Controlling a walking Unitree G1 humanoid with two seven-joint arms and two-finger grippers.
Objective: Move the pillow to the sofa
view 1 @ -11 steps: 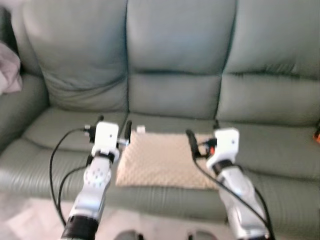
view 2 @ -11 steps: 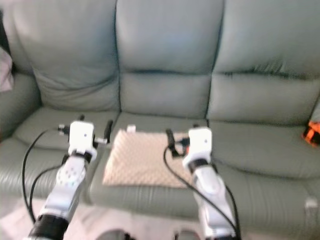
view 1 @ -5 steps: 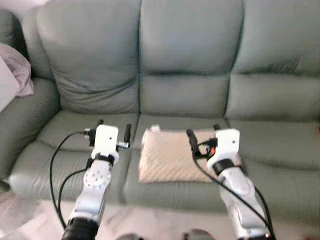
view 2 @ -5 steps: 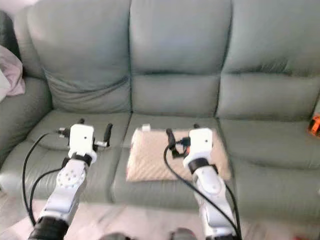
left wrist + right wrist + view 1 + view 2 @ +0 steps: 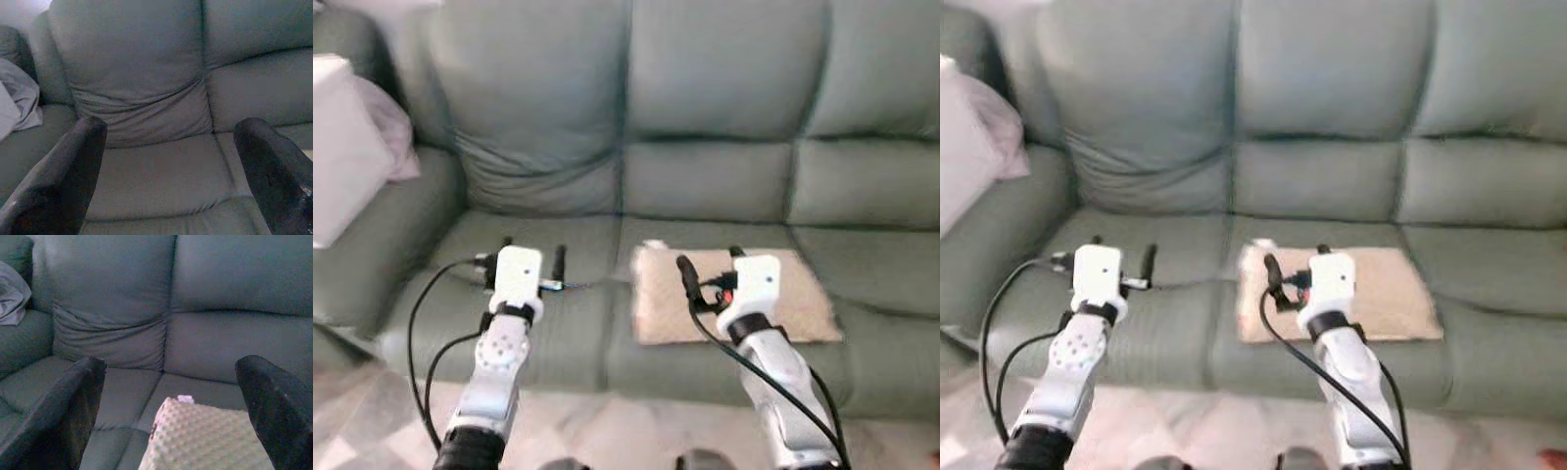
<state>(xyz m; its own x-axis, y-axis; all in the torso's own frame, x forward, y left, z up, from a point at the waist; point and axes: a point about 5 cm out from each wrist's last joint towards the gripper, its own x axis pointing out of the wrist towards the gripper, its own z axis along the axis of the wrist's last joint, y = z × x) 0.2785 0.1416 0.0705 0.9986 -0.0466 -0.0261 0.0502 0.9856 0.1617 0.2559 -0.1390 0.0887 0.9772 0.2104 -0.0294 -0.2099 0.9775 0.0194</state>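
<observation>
**Pillow flat on the sofa seat**

Beige pillow [image 5: 734, 292] lying on the middle seat of the grey-green sofa [image 5: 705, 117], small white tag at its back corner. Left gripper [image 5: 530, 257] spread wide, empty, above the left seat. Right gripper [image 5: 710, 266] spread wide, empty, raised over the pillow. Pinkish cloth [image 5: 396, 137] on the sofa's armrest.

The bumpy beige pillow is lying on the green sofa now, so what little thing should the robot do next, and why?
Probably just keep turning left, towards the other pillow. The bumpy beige pillow already lies flat on the middle seat of the grey-green leather sofa, and the left gripper and right gripper are both open, holding nothing, but there seems to be another pillow left to carry.
</observation>
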